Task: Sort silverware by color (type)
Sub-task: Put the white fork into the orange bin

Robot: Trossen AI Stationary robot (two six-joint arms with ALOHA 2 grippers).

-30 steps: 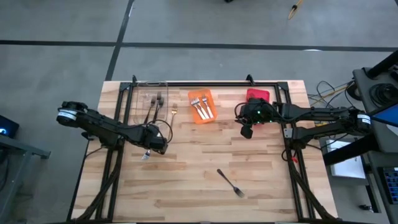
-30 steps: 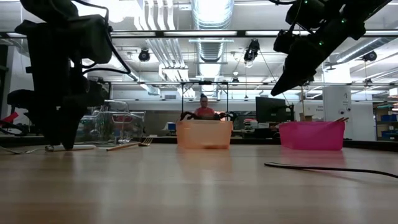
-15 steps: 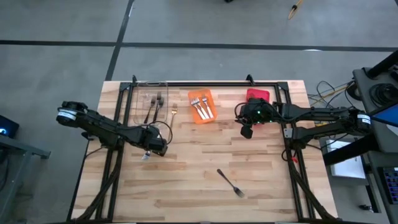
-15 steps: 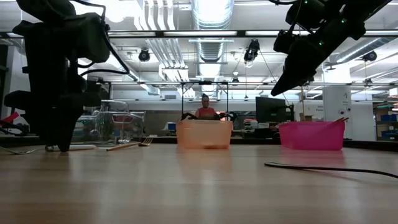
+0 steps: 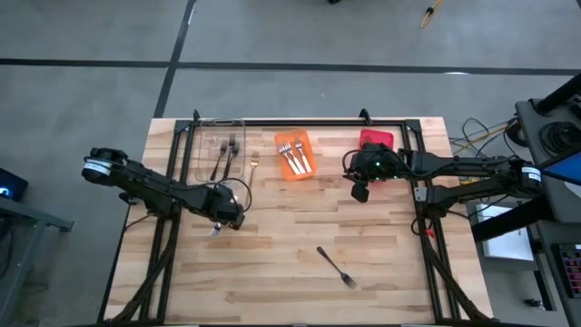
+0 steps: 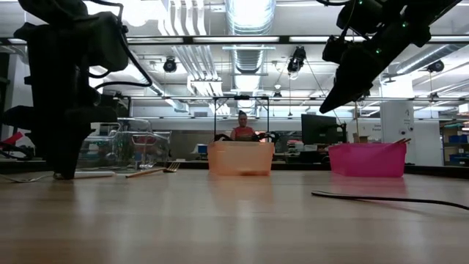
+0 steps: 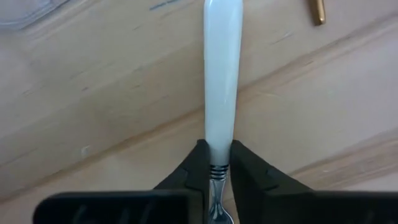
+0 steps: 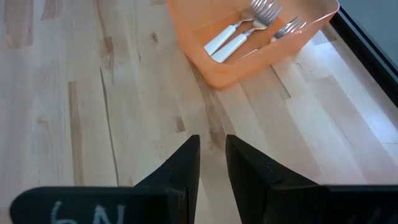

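Left end effector (image 7: pixel 217 163) pinches a white-handled fork (image 7: pixel 221 74) – handle jutting ahead (on the table) – between its fingertips.

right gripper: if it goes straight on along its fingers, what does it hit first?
Most likely bare table. The right gripper points down at the wood just short of the orange bin, empty-handed, with nothing between. If it travels flatter than it looks, the bin's near wall comes first.
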